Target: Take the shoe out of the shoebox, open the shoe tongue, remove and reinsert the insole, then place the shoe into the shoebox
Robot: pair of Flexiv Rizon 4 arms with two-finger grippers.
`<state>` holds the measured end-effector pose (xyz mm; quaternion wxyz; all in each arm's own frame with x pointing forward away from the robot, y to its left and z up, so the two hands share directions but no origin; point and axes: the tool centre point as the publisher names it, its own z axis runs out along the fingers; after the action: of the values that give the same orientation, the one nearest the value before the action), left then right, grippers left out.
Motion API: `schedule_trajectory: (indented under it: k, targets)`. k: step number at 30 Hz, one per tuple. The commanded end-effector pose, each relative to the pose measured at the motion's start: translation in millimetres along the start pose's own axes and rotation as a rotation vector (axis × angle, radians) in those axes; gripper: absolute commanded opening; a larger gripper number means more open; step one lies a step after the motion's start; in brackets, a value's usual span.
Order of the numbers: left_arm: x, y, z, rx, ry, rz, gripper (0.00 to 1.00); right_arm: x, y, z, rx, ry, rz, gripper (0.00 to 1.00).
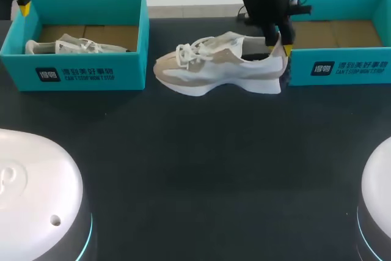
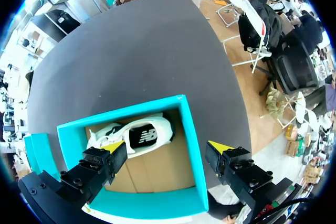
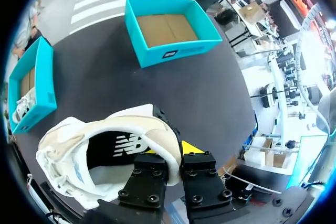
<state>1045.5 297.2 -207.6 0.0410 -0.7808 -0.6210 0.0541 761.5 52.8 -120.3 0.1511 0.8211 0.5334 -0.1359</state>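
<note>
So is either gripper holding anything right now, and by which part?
The right gripper is shut on the shoe at its heel collar, one finger inside, one outside. The left gripper is open over the left shoebox, holding nothing.

The left box (image 1: 131,71), at ten o'clock, has dark writing beside a dark sign on its front wall. The right box (image 1: 299,70), at two o'clock, has the same. A white logo sits on the dark insole (image 3: 105,153) of the middle shoe (image 1: 217,68), and inside the boxed shoe (image 2: 139,136).
</note>
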Motion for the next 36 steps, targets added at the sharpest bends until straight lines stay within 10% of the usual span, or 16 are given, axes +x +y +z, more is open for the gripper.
schedule_trajectory:
  k: [1,20,36]
  targets:
    - [0.6,0.4,-0.5,0.002,0.001,0.002,1.00,0.5,-2.6,-1.3,-0.001,0.001,0.009,0.00]
    - [0.6,0.4,-0.5,0.002,0.001,0.002,1.00,51.3,-140.8,58.0,0.034,0.014,0.205,0.00]
    - [0.6,0.4,-0.5,0.002,0.001,0.002,1.00,103.4,-175.3,145.9,0.099,-0.004,0.322,0.00]
